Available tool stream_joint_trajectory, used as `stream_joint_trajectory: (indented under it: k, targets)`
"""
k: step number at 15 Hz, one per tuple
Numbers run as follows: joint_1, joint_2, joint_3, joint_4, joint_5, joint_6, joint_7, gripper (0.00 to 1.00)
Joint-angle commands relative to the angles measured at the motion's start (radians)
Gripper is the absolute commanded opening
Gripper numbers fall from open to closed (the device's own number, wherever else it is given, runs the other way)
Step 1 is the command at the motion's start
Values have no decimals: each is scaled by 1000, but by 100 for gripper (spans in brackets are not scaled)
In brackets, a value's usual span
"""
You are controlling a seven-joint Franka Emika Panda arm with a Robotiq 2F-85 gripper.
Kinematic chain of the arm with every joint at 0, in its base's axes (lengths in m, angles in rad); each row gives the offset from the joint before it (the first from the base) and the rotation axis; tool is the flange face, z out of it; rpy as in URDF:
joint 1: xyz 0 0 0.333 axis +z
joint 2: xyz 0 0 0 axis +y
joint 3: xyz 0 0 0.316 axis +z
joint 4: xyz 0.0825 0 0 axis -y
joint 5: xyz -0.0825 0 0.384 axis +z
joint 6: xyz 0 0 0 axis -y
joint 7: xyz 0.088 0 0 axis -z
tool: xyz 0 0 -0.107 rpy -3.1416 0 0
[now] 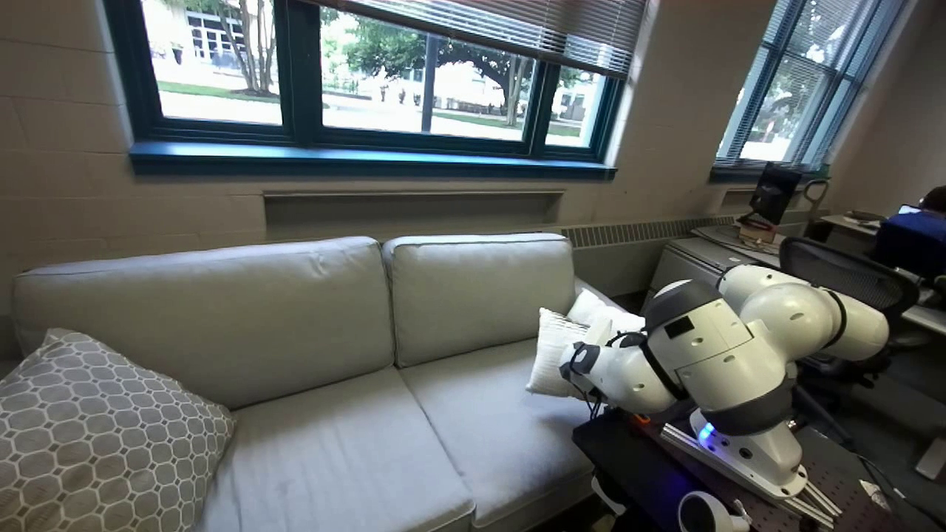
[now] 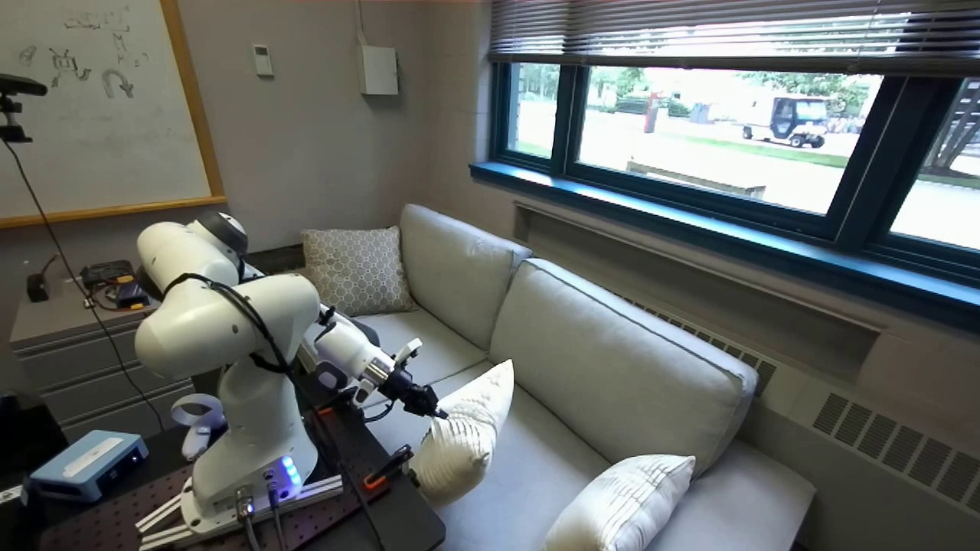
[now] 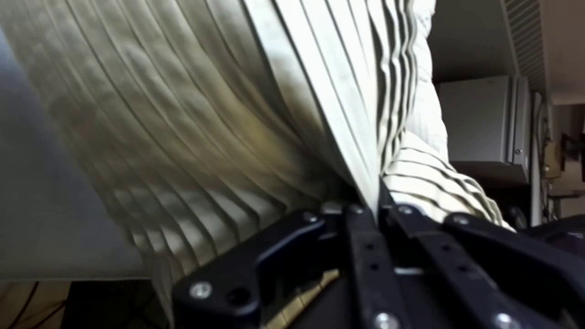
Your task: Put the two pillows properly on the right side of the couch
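My gripper (image 2: 438, 412) is shut on a fold of one off-white pleated pillow (image 2: 467, 440), which stands tilted over the seat near the couch's front edge. The pinched fabric fills the wrist view (image 3: 196, 114) and runs between the fingers (image 3: 377, 208). I cannot tell whether the pillow's bottom touches the seat. In an exterior view this pillow (image 1: 550, 355) is partly behind the arm. The second off-white pillow (image 2: 624, 501) leans by the couch's padded arm; it also shows beyond the held one (image 1: 589, 304). The cream couch (image 1: 310, 451) stretches along the window wall.
A larger grey patterned pillow (image 1: 111, 436) sits at the couch's far end, also seen from the opposite side (image 2: 356, 269). The robot's dark table (image 2: 417, 520) stands against the couch front. The couch arm (image 2: 754, 490) and back cushions (image 2: 612, 367) bound the seat.
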Motion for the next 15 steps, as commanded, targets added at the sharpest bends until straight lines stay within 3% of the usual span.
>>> stream_joint_trajectory:
  k: [1,4,6,9,11,15]
  targets:
    - [42,-103,-17,-111,75,69,-4,3]
    - [53,-92,-55,-121,83,72,2,3]
    - [54,-43,-103,-117,75,-5,-1,3]
    - [2,34,-198,-96,82,-178,-52,3]
    - [-79,82,-269,-66,91,-297,-122,3]
    - [-331,101,-372,44,82,-433,-286,3]
